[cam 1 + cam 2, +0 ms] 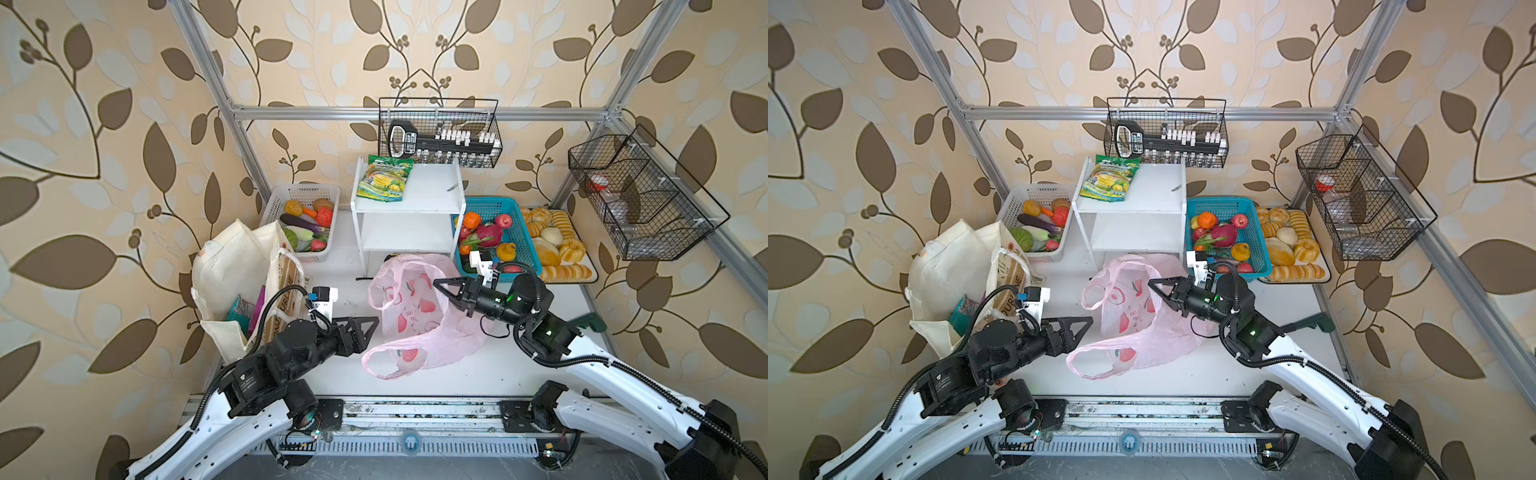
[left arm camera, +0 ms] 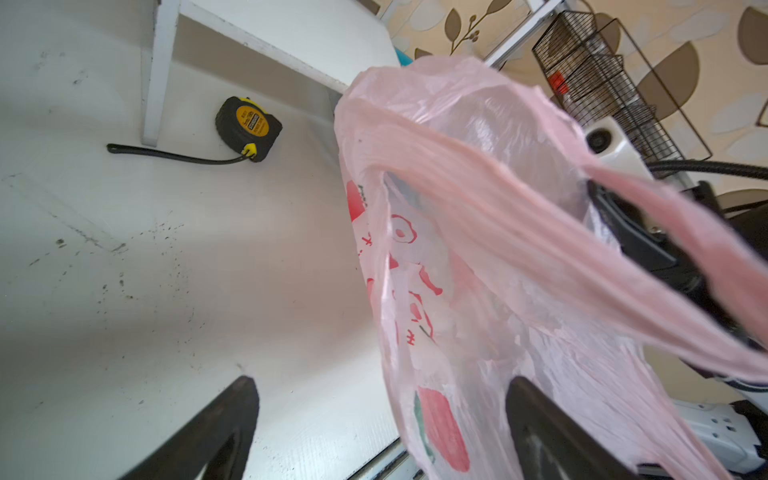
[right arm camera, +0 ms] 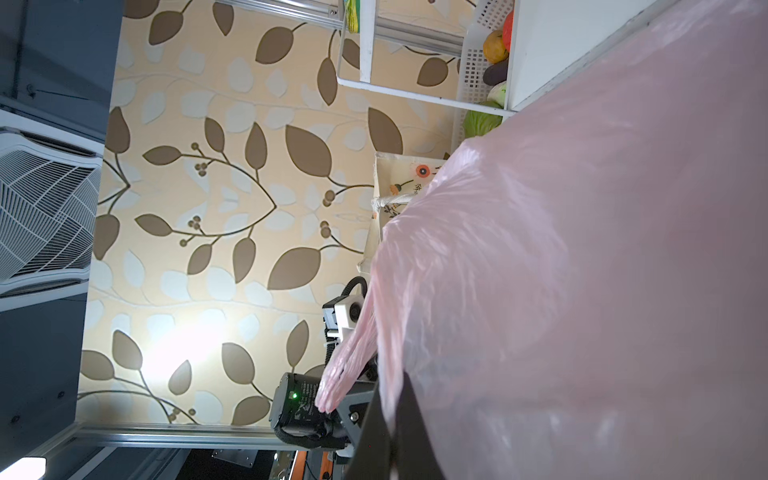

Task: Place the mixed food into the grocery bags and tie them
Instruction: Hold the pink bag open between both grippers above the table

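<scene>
pink bag (image 1: 415, 320): mid-surface, slumped; right-side rim pinched in the closed right hand (image 1: 442, 286). left hand (image 1: 371, 332): spread wide, empty, just beside the bag's free left edge, which lies rightward; likely the nearer arm.

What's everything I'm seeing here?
Thin pink fruit-print plastic bag: one, pink, centre.
Cream canvas tote: one, cream, left; teal packet, purple packet inside.
White lattice basket: one, white, back left; toy vegetables.
Teal plastic basket: one, teal, back right; toy fruits.
White shelf: one, white, back centre; green-and-yellow snack packet atop.
Bread rolls: many, tan, far right.
Wire baskets: two, black, on frame.
Tape measure: one, black-and-yellow, by shelf leg.
Left gripper: black, open, beside bag.
Right gripper: black, shut on bag's edge.
</scene>
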{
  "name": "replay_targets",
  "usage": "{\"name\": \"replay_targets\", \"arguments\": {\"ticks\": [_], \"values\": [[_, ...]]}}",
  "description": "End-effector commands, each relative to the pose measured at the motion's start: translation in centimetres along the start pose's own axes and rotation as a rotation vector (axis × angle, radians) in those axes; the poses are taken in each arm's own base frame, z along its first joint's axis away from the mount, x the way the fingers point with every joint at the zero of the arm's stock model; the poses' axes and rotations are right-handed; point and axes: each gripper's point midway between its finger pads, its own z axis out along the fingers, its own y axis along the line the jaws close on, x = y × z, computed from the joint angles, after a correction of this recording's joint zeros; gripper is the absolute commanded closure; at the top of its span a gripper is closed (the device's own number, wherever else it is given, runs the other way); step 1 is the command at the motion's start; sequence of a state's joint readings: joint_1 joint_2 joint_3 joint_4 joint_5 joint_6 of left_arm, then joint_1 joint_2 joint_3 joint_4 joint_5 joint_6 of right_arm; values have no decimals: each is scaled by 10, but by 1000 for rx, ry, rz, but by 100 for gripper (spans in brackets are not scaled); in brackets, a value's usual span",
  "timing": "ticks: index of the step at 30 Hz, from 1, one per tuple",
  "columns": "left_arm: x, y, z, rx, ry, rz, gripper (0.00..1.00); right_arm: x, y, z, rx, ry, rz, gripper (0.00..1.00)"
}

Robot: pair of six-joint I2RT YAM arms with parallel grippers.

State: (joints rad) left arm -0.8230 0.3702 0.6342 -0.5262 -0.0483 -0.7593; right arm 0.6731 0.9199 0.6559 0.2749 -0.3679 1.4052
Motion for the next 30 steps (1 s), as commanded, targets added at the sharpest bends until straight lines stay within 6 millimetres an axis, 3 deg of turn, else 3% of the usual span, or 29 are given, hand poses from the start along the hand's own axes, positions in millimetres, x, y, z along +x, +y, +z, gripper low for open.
{"name": "replay_targets", "arguments": {"ticks": [1,4,8,16,20,24,28,30], "values": [[-8,-17,6,75,-23,-14,5,-7,7,-5,-52,-39,57,100],[5,-14,20,50,51,-6,6,-9,16,-6,-88,-49,69,100],[8,-27,40,115,73,18,6,-10,18,-6,-89,-52,77,100],[4,-4,55,11,18,-12,17,-12,28,-11,-140,-60,103,100],[2,-18,54,91,6,-38,55,-12,31,-13,-148,-67,102,100],[-19,-28,34,102,-65,-17,97,-13,13,-15,-113,-79,90,100],[-40,-33,7,40,-102,48,100,-9,-24,-16,35,-71,45,100],[-50,-32,-2,-27,-97,84,100,-6,-32,-17,83,-55,5,100]]}}
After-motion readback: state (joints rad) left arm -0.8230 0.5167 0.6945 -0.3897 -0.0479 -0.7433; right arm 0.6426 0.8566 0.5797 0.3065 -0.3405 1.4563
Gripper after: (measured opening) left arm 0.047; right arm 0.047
